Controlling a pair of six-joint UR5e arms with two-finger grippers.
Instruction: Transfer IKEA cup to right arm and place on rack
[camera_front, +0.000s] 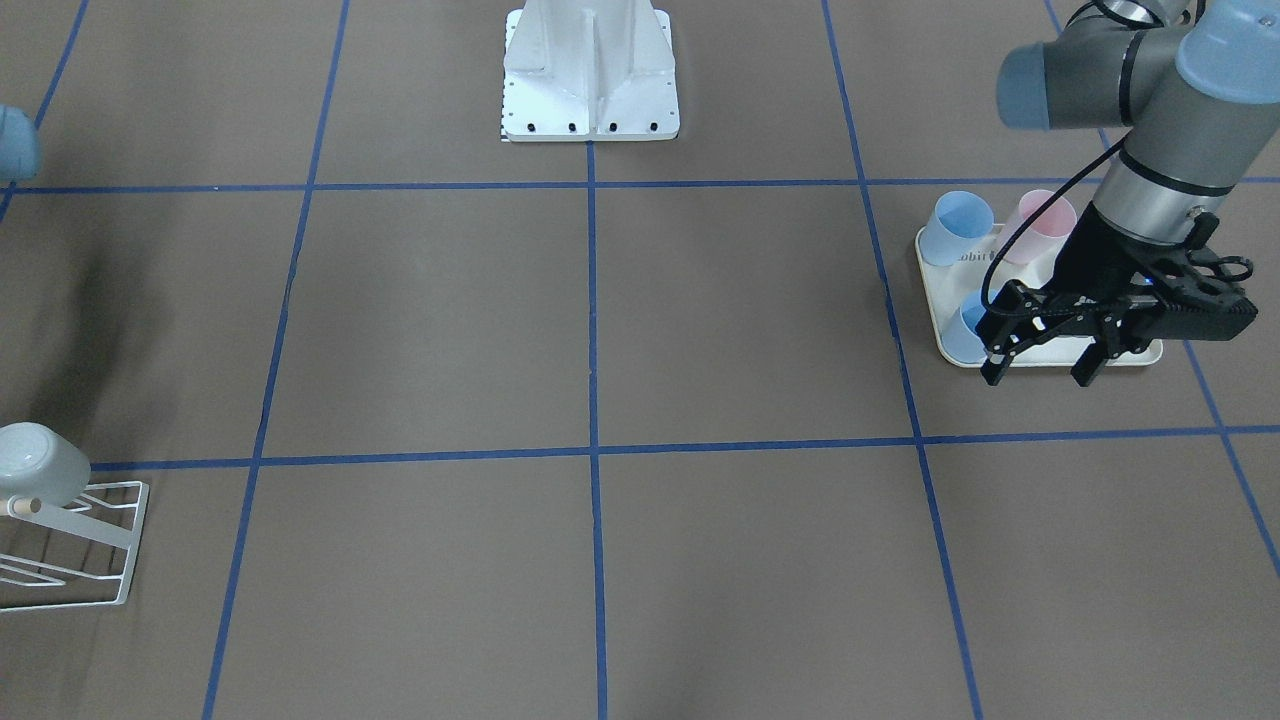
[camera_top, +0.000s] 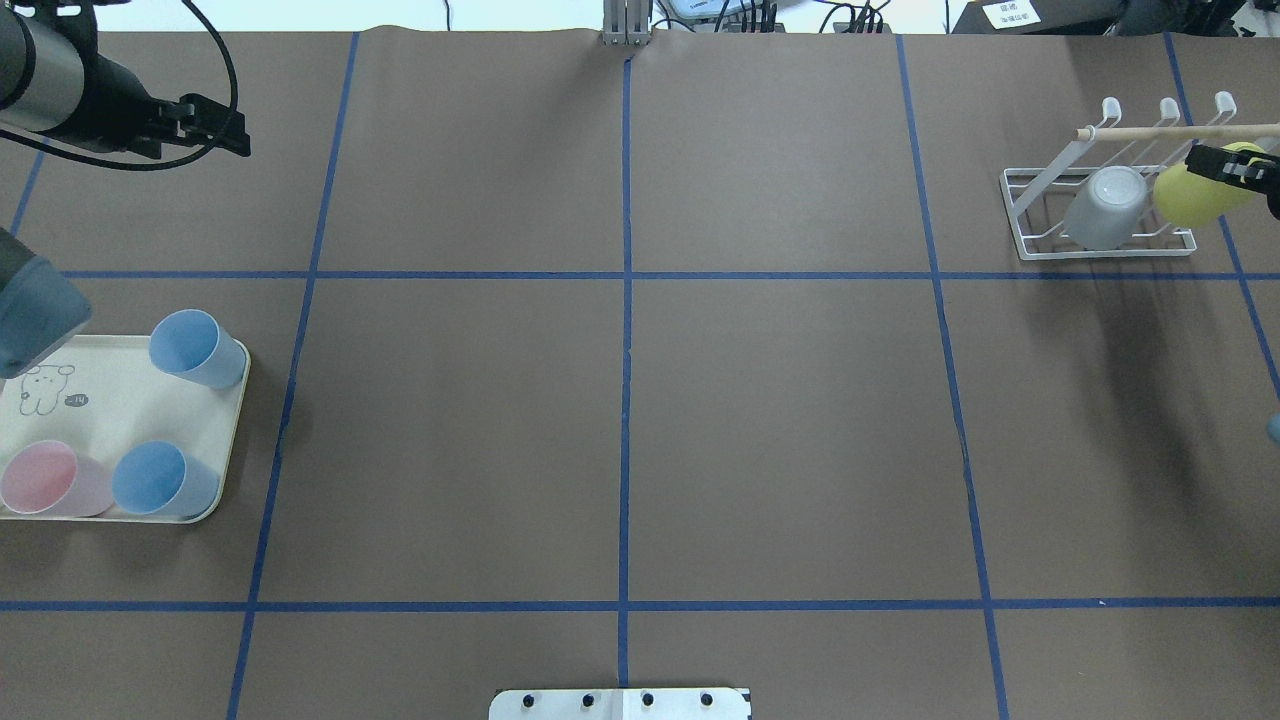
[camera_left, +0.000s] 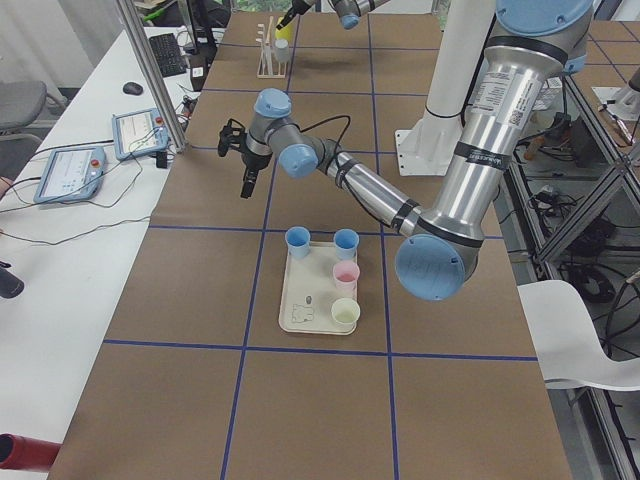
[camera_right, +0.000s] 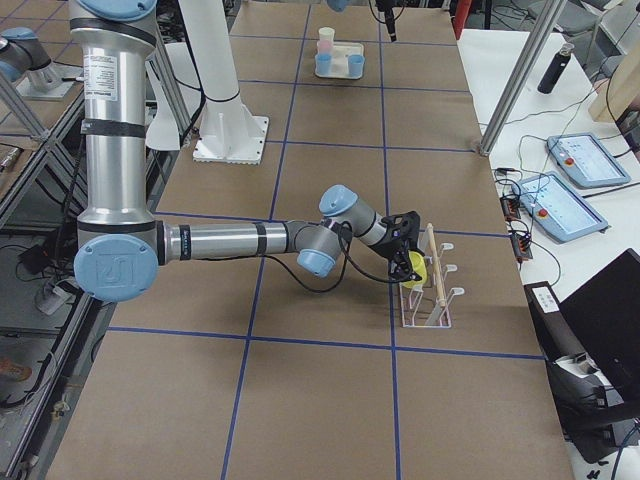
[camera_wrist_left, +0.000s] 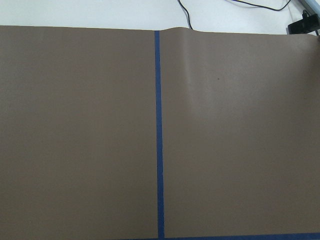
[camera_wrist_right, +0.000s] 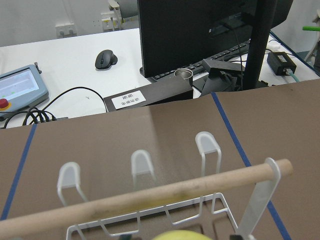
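Note:
A yellow cup (camera_top: 1185, 198) hangs at the right end of the white wire rack (camera_top: 1030, 215), just under its wooden bar (camera_wrist_right: 150, 196). My right gripper (camera_top: 1238, 168) is opening around this cup, whose rim shows at the bottom of the right wrist view (camera_wrist_right: 182, 235). The side view shows the same gripper at the rack (camera_right: 435, 300). A grey cup (camera_top: 1105, 205) rests upside down on the rack beside it. My left gripper (camera_front: 1040, 372) hovers open and empty beyond the front edge of the cream tray (camera_front: 935, 300), far from the rack.
The cream rabbit-print tray (camera_top: 100, 400) at the left carries two blue cups (camera_top: 195, 345) (camera_top: 160, 478) and a pink cup (camera_top: 45, 478); a pale cup (camera_left: 345, 313) shows on it from the side. The robot base (camera_front: 590, 70) stands at mid-table.

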